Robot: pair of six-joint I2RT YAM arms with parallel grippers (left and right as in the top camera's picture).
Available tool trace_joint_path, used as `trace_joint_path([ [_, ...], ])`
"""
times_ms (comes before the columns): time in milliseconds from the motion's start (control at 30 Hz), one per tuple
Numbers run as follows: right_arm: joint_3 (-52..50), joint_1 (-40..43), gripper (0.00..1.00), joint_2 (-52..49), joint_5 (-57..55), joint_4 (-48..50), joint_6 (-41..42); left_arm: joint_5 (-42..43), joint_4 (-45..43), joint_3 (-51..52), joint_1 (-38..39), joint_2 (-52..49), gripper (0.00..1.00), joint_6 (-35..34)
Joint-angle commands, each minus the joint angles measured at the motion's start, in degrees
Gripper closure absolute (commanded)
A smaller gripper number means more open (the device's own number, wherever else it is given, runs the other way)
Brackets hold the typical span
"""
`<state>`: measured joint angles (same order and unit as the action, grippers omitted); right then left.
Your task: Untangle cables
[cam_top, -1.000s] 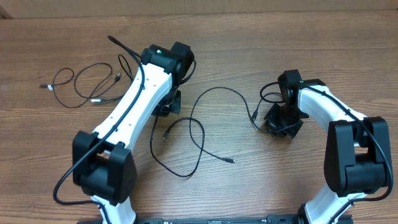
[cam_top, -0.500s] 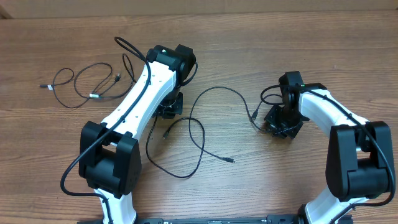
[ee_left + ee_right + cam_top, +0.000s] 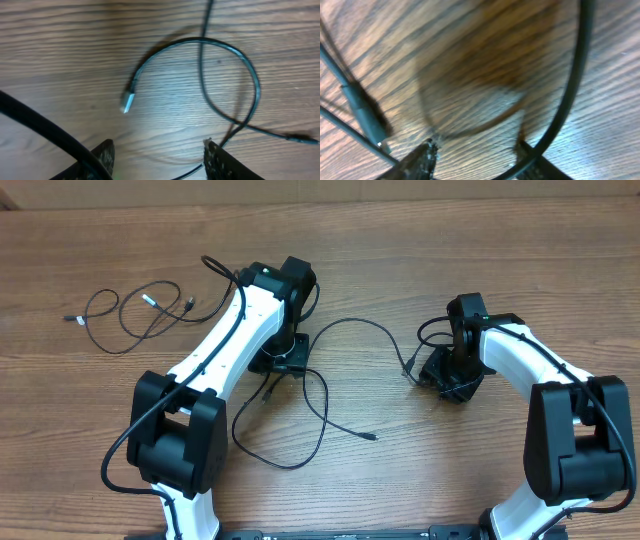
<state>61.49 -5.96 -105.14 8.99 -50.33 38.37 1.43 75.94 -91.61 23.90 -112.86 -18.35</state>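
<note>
Three thin black cables lie on the wooden table. One cable (image 3: 125, 320) lies in loose loops at the far left. Another cable (image 3: 345, 325) arcs across the middle, and the third curls into a loop below my left gripper (image 3: 285, 358). In the left wrist view that loop (image 3: 252, 80) and its silver plug (image 3: 128, 102) lie just ahead of my left gripper (image 3: 157, 155), which is open with a stretch of cable in view between its fingers. My right gripper (image 3: 450, 375) is down at the table beside one of the middle cable's plugs. In the right wrist view the right gripper (image 3: 477, 152) is open and empty, with the plug (image 3: 365, 112) at its left.
The arms' own thicker black cords run past the cameras, one cord (image 3: 45, 135) at the left of the left wrist view and one cord (image 3: 572, 95) curving by the right finger in the right wrist view. Table edge (image 3: 320, 202) at the back.
Both grippers have opened. The left gripper shifted slightly right, over the looped cable, and the loop's lower part slid a little. The looped cable's white-tipped end moved up.
</note>
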Motion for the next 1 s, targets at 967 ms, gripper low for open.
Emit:
trace_joint_path([
  [967, -2.4, 0.1, 0.35, -2.9, -2.9, 1.2, -0.7, 6.9, -6.5, 13.6, 10.0, -0.4, 0.18, -1.0],
])
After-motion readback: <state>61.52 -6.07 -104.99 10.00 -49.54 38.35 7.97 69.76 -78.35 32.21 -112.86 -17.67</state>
